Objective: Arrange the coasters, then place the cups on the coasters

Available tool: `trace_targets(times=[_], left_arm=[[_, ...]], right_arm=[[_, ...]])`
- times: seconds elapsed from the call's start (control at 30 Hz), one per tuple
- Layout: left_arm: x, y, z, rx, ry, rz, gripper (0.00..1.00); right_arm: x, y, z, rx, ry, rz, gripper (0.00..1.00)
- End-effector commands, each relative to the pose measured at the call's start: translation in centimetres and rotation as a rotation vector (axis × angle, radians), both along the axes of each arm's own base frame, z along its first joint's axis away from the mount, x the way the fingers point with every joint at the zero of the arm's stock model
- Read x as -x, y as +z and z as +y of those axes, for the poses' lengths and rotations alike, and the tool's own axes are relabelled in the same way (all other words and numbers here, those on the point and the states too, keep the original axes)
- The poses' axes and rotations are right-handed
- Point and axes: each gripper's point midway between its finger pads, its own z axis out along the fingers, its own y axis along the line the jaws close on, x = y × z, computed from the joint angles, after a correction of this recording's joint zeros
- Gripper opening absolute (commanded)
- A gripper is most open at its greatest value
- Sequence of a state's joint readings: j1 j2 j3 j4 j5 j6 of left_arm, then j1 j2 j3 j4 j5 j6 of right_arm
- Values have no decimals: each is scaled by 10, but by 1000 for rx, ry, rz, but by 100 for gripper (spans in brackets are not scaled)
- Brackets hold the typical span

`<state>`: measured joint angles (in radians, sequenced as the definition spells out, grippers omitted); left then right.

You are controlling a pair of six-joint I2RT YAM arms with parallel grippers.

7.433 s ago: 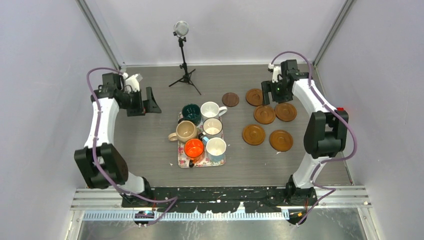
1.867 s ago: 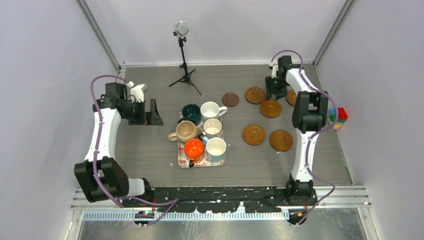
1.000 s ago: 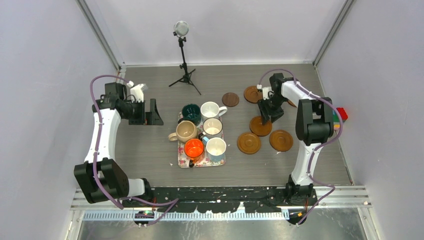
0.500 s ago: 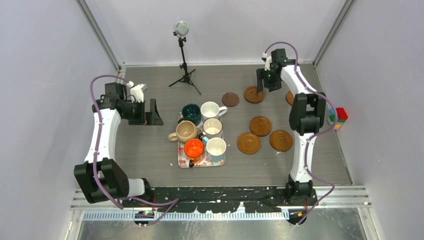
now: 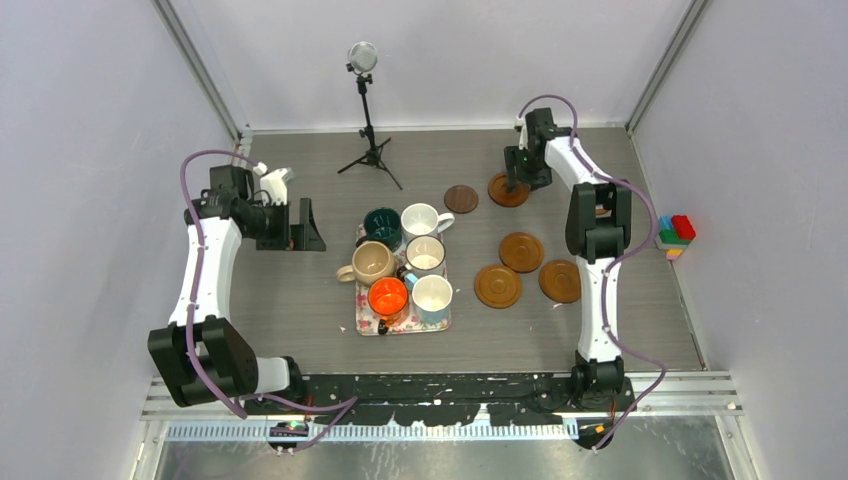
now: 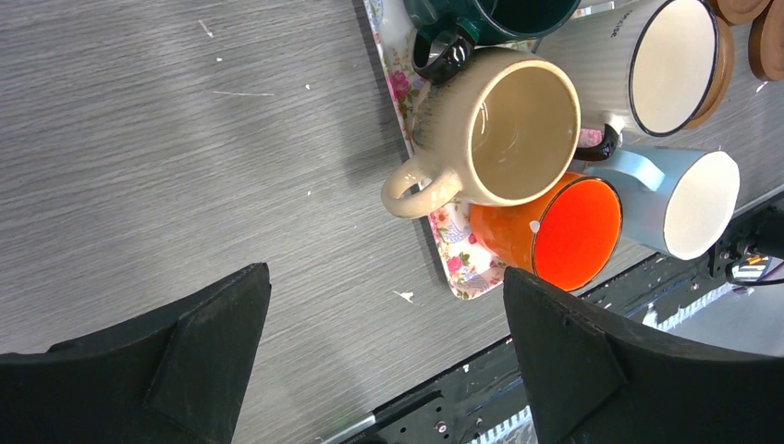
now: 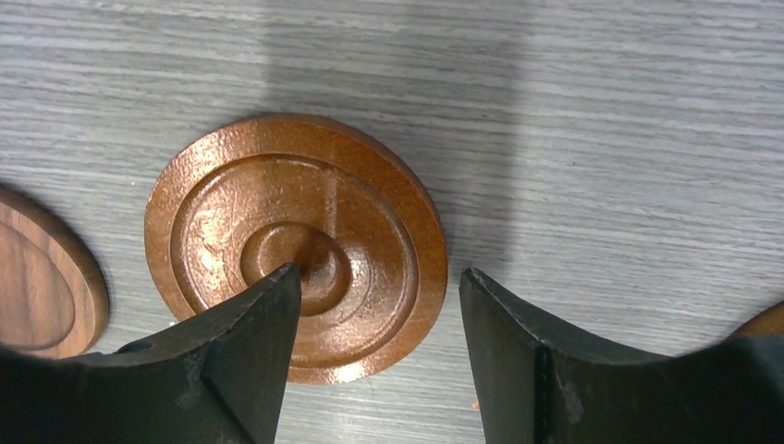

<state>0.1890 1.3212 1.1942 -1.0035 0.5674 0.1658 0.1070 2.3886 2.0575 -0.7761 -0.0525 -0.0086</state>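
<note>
I had brought the right gripper down over the far orange-brown ringed wooden coaster. It sat lower and further left than half a second before. Its jaws stood well apart and held nothing. One finger hung over the disc's raised centre and the other just outside its rim. I couldn't tell whether the tips touched the wood.

The small dark brown wooden coaster lay just to the left of it, apart. A second earlier this gripper had been at the middle orange-brown coaster. That one now lay free, close beside the near-left coaster and the near-right coaster.

The left gripper had not moved. It was spread wide and empty, hovering over the table left of the rectangular floral tray. The six handled ceramic mugs stayed crowded on that tray, none on a coaster.
</note>
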Motion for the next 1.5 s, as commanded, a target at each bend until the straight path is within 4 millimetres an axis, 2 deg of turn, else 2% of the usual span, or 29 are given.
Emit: trace_targets(times=[0.0, 0.1, 0.17, 0.3, 0.5, 0.67, 0.87, 1.07, 1.1, 1.17, 1.37, 1.47], left_arm=[[-4, 8, 1, -15, -10, -40, 100], [-4, 9, 2, -16, -8, -40, 100], [-4, 9, 1, -16, -9, -43, 100], [-3, 10, 1, -16, -9, -48, 100], [-2, 11, -1, -6, -14, -52, 100], [-2, 11, -2, 0, -15, -55, 100], [-1, 11, -3, 1, -16, -59, 100], [-1, 12, -2, -1, -15, -57, 100], [-2, 12, -2, -3, -15, -59, 100], [-2, 11, -2, -4, -15, -58, 100], [-2, 11, -1, -4, -15, -56, 100], [-2, 12, -2, -3, -15, -56, 100]], right_arm=[[-17, 4, 2, 16, -36, -57, 67], [-13, -2, 2, 30, -25, -39, 63], [-7, -5, -6, 66, -37, -23, 58], [15, -9, -16, 98, -5, 19, 49], [53, -12, -31, 95, -2, 74, 43], [69, -13, -44, 108, -24, 94, 41], [62, -14, -66, 108, -100, 86, 41], [52, -19, -74, 131, -134, 82, 41], [51, -20, -85, 132, -161, 83, 41], [48, -21, -94, 121, -185, 81, 41], [41, -15, -95, 89, -197, 61, 42], [40, -3, -92, 71, -190, 42, 46]])
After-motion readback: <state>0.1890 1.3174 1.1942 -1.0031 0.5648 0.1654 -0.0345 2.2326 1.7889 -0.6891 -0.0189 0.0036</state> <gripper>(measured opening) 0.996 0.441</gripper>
